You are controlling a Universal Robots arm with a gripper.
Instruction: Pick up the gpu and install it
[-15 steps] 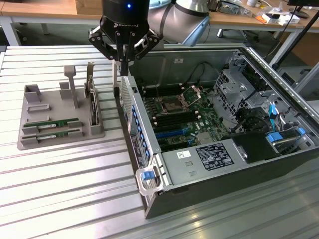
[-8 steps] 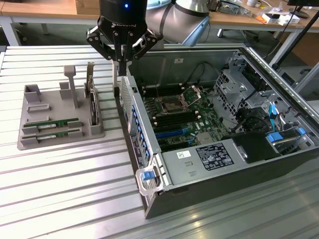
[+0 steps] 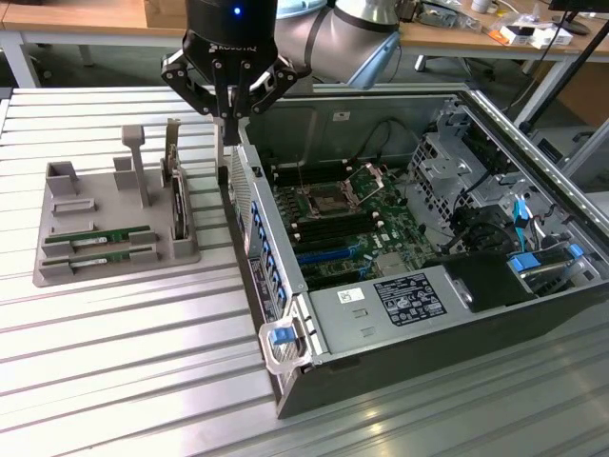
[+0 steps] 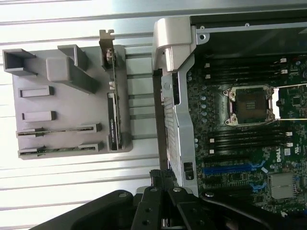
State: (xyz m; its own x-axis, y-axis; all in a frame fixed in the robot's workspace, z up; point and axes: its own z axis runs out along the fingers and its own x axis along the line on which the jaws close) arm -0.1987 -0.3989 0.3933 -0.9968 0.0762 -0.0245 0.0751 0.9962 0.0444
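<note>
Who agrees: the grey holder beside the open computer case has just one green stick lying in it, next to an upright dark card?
Wrong count. The exterior view shows two green sticks lying in the grey holder, in parallel slots. The rest stands: it sits beside the open computer case, with an upright dark card.

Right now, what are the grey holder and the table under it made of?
Holder: probably plastic, perhaps 3D-printed. It is an even matte grey with blocky shapes and no shine.
Table: looks like metal, probably aluminium. Its pale, silvery ribbed slats show soft reflections.
</note>
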